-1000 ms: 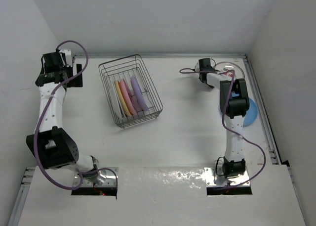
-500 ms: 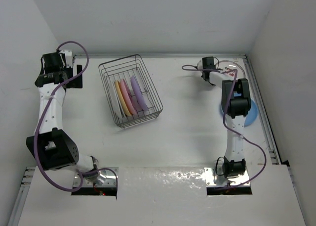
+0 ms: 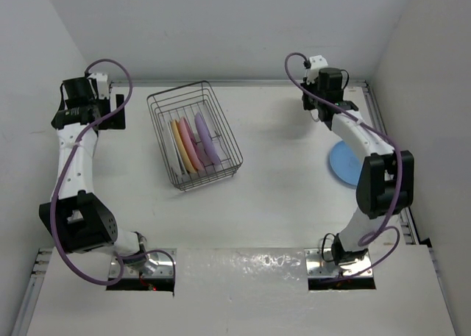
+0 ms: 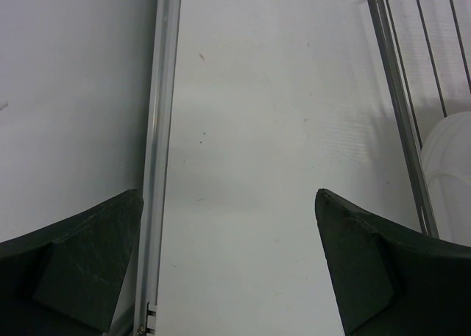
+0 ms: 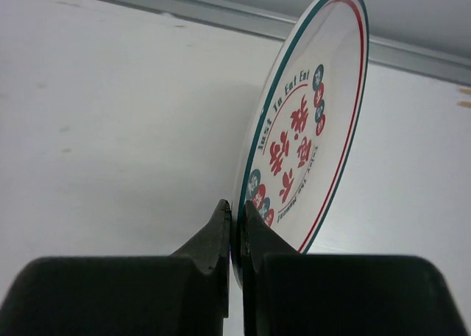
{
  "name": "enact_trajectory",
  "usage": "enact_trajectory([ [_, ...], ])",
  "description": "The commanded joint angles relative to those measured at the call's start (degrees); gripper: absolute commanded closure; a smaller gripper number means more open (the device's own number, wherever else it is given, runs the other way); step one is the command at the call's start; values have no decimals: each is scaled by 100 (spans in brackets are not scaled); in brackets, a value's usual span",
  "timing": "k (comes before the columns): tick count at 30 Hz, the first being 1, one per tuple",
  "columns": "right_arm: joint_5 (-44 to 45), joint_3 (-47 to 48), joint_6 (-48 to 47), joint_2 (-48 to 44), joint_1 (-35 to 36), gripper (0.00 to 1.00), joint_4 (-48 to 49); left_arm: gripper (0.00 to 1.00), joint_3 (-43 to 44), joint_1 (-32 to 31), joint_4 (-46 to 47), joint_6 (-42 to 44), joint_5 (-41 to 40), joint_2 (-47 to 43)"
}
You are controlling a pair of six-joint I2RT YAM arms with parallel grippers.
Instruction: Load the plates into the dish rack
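The dish rack (image 3: 195, 136) stands left of centre with a yellow, a pink and a purple plate (image 3: 207, 139) upright in it. My right gripper (image 5: 237, 212) is shut on the rim of a white printed plate (image 5: 309, 130) with red characters, held on edge above the table at the back right. A blue plate (image 3: 343, 162) lies flat on the right. My left gripper (image 4: 229, 196) is open and empty above bare table, left of the rack's edge (image 4: 397, 108). It also shows in the top view (image 3: 115, 119).
A metal rail (image 4: 160, 130) runs along the table's left edge below my left gripper. Another rail (image 5: 221, 16) runs along the back. White walls close in the table on three sides.
My right arm has swung its elbow out to the right and raised the printed plate off the table. The blue plate now shows more fully. The left arm has stayed put.
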Motion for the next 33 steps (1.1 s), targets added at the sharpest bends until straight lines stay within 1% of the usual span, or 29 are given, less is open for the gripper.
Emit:
enact_trajectory([
  [1,-897,-359,1224,-481,40,100,891,0,265,19,208,-91,136,-268],
  [2,-1029,-377,1530,-726,40,100,988,0,256,19,217,-99,128,-285],
  [4,-1617,-465,1970,-973,40,100,1619,0,256,19,226,-152,286,-294],
  [5,-1828,-465,2451,-1078,57,100,1848,0,265,19,235,-170,303,-286],
  [6,-2030,-430,2656,-1227,127,100,2216,0,256,19,252,-222,330,-303],
  [7,-2363,-265,2919,-1281,189,100,2307,0,265,19,270,-231,373,-294],
  [9,-2576,0,3018,-1439,522,100,2387,1,308,19,288,-258,409,-294],
  [12,-2752,62,3158,-1642,1128,100,2711,1,344,19,287,-266,392,-312],
  [13,-2805,1,3550,-1668,1260,100,2921,1,344,19,279,-266,391,-338],
  [14,-2841,-156,3859,-1695,1453,100,3489,1,327,19,279,-284,400,-356],
  [15,-2911,-218,4140,-1695,1533,100,3781,1,309,19,287,-275,409,-382],
  [16,-3033,-245,4665,-1669,1665,100,4063,1,291,10,279,-275,409,-400],
  [17,-3052,-245,4862,-1634,1744,100,4361,1,222,19,279,-275,418,-417],
  [18,-3061,-228,4986,-1546,1815,100,4417,1,204,19,296,-275,426,-444],
  [22,-3052,-158,5119,-1327,2402,100,4408,1,89,10,340,-328,488,-479],
  [25,-2964,-271,5092,-1256,2702,100,4321,1,107,1,349,-354,532,-488],
  [29,-2517,-745,5031,-1282,2992,100,4338,1,63,1,358,-337,558,-523],
  [30,-2298,-807,4961,-1282,3045,100,4321,1,37,10,358,-337,567,-549],
  [33,-2033,-1018,4943,-1203,3221,100,4338,1,-25,1,349,-328,567,-584],
])
